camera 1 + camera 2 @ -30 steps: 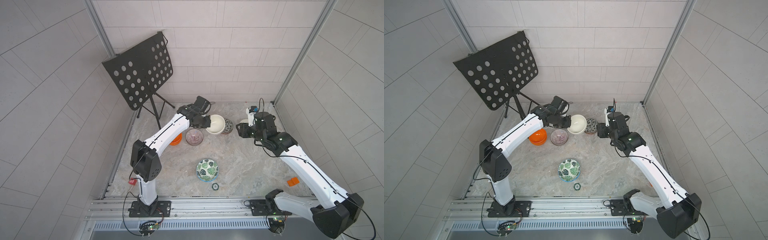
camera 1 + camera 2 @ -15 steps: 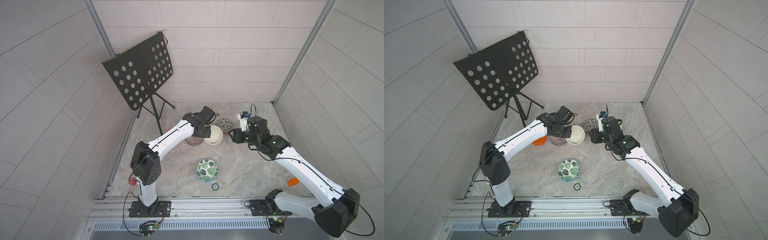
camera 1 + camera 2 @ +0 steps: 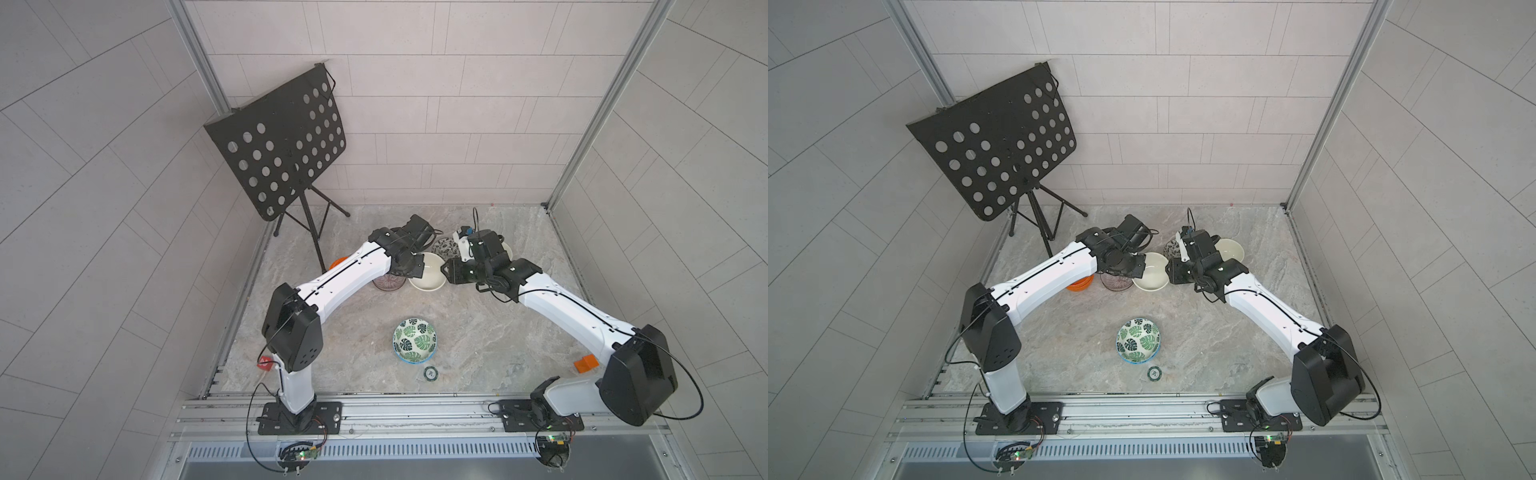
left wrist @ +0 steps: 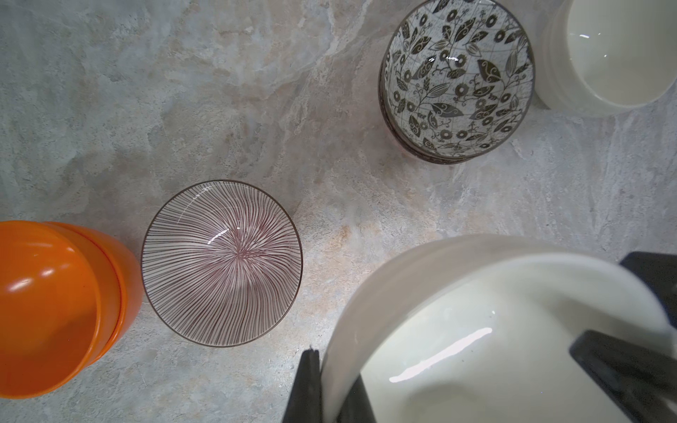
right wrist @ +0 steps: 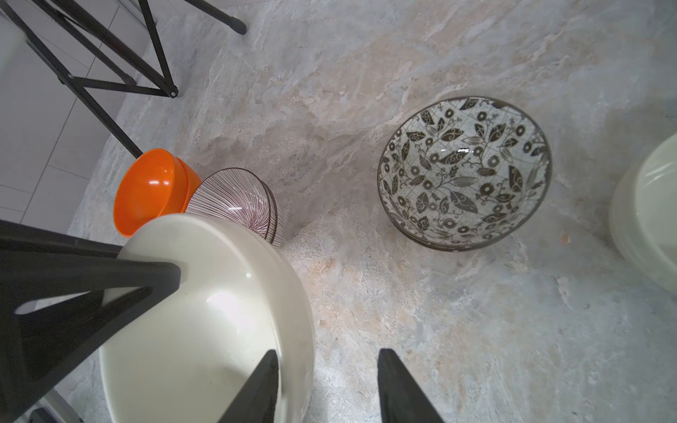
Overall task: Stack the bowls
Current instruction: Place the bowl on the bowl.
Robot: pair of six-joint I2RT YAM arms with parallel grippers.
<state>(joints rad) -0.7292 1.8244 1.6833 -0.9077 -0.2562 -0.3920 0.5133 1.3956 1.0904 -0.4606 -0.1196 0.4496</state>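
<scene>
left arm (image 3: 349,274): stretching out long over the striped bowl (image 3: 1116,282), left gripper (image 4: 329,392) pinching the cream bowl (image 5: 205,329) by its rim
right arm (image 3: 561,303): bending in from the opposite side, right gripper (image 5: 327,351) fingers spreading apart, straddling the far rim
cream bowl: hanging between both wrists, just beside the striped bowl

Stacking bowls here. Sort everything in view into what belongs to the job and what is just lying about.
Belongs to the job:
middle cream bowl
back cream bowl
black-and-white leaf bowls
purple striped bowl
orange bowls
green leaf bowl

Just lying about:
music stand
green-rimmed disc
orange block
</scene>
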